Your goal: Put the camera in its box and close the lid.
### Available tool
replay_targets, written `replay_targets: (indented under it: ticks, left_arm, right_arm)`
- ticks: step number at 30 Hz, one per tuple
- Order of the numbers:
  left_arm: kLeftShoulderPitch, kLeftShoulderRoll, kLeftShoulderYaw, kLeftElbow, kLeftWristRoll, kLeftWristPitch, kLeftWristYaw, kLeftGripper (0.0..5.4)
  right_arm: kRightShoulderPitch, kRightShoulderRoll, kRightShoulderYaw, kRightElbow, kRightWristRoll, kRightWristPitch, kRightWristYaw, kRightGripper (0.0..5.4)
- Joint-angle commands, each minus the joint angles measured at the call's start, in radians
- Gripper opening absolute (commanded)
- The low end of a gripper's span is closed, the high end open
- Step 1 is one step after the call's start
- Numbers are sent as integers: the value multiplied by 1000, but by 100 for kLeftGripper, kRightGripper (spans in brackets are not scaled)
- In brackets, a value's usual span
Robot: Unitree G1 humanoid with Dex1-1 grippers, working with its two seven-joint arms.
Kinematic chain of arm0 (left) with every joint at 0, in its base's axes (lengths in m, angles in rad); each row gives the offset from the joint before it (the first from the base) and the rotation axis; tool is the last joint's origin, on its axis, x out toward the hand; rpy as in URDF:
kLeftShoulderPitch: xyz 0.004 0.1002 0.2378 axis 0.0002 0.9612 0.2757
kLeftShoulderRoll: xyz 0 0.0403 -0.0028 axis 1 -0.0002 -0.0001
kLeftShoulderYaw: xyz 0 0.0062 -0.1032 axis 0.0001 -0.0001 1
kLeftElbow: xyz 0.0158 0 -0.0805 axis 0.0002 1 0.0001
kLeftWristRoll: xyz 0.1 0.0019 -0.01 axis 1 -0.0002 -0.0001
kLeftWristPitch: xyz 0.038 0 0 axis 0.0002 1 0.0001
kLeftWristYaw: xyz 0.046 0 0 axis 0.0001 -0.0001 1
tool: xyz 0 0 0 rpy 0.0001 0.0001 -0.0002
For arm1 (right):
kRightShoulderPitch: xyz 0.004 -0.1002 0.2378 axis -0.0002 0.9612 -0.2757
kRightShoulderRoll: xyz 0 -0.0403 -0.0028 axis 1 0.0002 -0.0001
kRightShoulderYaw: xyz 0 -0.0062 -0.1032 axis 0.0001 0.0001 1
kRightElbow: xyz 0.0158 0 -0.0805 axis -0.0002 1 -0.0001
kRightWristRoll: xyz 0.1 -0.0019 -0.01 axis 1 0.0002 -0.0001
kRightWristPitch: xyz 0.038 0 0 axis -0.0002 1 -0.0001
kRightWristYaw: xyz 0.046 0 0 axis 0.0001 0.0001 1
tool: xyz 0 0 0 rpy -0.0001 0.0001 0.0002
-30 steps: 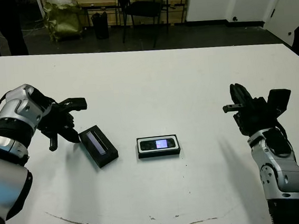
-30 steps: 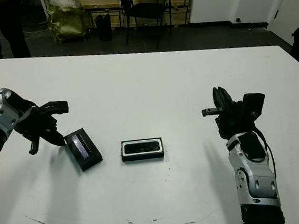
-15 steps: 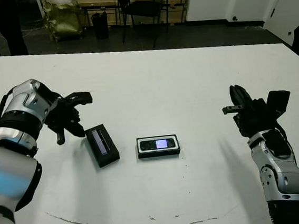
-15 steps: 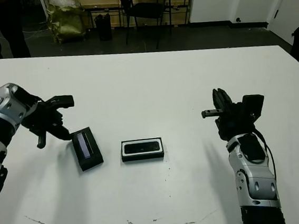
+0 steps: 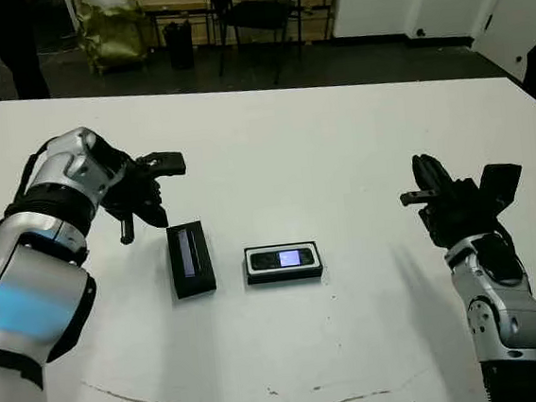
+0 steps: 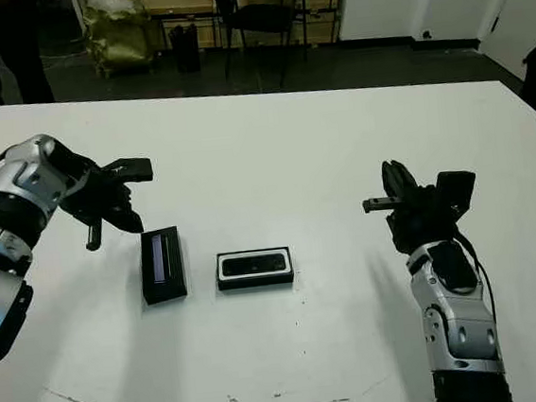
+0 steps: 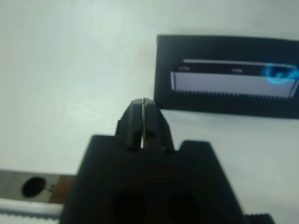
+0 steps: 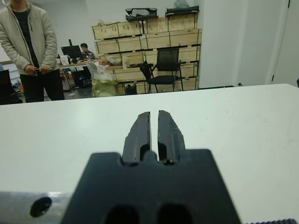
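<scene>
White table (image 5: 270,125), head views. The camera (image 5: 284,257) sits inside the box (image 5: 285,273) near table centre, screen up, long side running left-right; the white lining shows as a thin rim around it. The lid (image 5: 191,258) lies flat on the table just left of the box, apart from it, strip facing up, long side running front-back, so the box is uncovered.

The left gripper (image 5: 144,199) touches the lid's far left corner with its fingertips. In the left wrist view its 2 fingers (image 7: 142,122) are pressed together with nothing between them, and the lid (image 7: 227,75) lies on the table beyond the tips.

The right gripper (image 5: 426,186) is well to the right of the box, raised off the table, holding nothing. In the right wrist view its 2 fingers (image 8: 152,132) stand nearly together with only a thin slit between them, pointing across bare table. A person (image 8: 30,44) stands beyond the far edge.
</scene>
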Motion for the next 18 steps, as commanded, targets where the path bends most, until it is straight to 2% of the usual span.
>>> replay_targets:
  ticks: [1,6,10,18]
  left_arm:
    - [-17,-24,2,21,11,-16,1,0]
    - [-19,-40,-3,24,26,-10,10,0]
    - [-20,-35,0,26,27,-12,0,0]
    - [-47,41,30,35,29,14,36,0]
  right_arm:
    - [18,-9,-5,14,-12,-3,-4,1]
    - [27,-3,-3,0,-16,-5,-9,1]
    - [28,-3,-4,-20,-5,25,-16,1]
    - [32,-6,1,-21,-13,22,-13,1]
